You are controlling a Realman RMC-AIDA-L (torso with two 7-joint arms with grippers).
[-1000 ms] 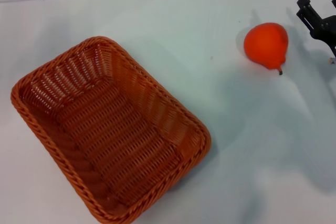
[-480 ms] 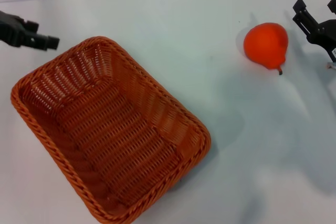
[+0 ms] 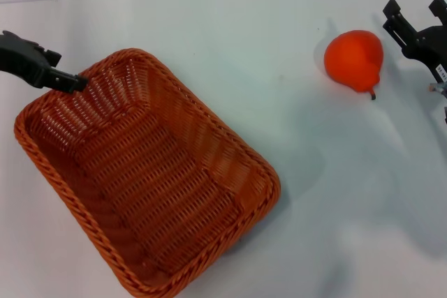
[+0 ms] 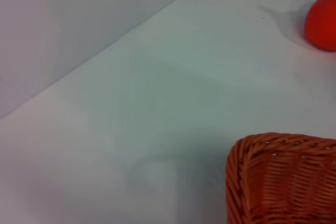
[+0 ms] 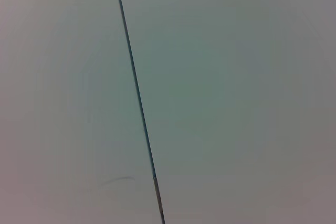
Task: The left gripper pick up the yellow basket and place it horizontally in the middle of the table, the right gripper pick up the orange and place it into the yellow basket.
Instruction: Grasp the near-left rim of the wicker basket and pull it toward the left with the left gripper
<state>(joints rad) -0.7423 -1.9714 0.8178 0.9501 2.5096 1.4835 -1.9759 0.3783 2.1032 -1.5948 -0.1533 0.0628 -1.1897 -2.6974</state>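
The basket [image 3: 209, 118] is an orange-brown woven wicker tray lying diagonally at the table's left-centre, empty. My left gripper [image 3: 66, 79] reaches in from the left edge, its black tip over the basket's far-left rim. The left wrist view shows one basket corner [image 4: 278, 177] and part of the orange [image 4: 323, 22]. The orange [image 3: 354, 58] lies on the table at the far right, stem toward me. My right gripper [image 3: 414, 12] hovers just right of the orange, its jaws spread and empty.
The white table [image 3: 279, 5] meets a pale wall at the back. The right wrist view shows only a pale surface with a dark seam [image 5: 137, 98]. Bare tabletop lies between basket and orange.
My left gripper came in from the upper left and has moved right and down onto the basket's far-left rim. My right gripper has shifted slightly left toward the orange. Basket and orange have not moved.
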